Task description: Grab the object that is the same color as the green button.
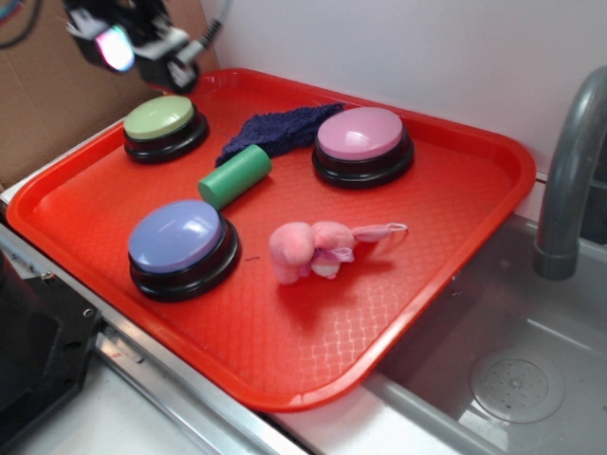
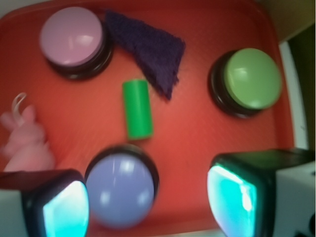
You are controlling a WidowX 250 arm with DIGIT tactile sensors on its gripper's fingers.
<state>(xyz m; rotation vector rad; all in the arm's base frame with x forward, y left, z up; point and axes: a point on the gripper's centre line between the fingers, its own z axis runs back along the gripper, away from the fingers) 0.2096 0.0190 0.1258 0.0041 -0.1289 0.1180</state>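
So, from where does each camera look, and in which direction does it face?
Exterior: off the tray's near corner, looking down across it; the gripper hangs at top left.
Wrist: on the arm, facing straight down; two open fingers show at the bottom.
Both show the green cylinder, green button and pink toy.

Looks like a toy kitchen setup in a robot lab: a grey plastic faucet (image 1: 569,180) arches over a grey sink (image 1: 512,379) with a molded drain, an orange-red cafeteria tray (image 1: 455,246) sits beside it, and there's cardboard (image 1: 38,104) behind.
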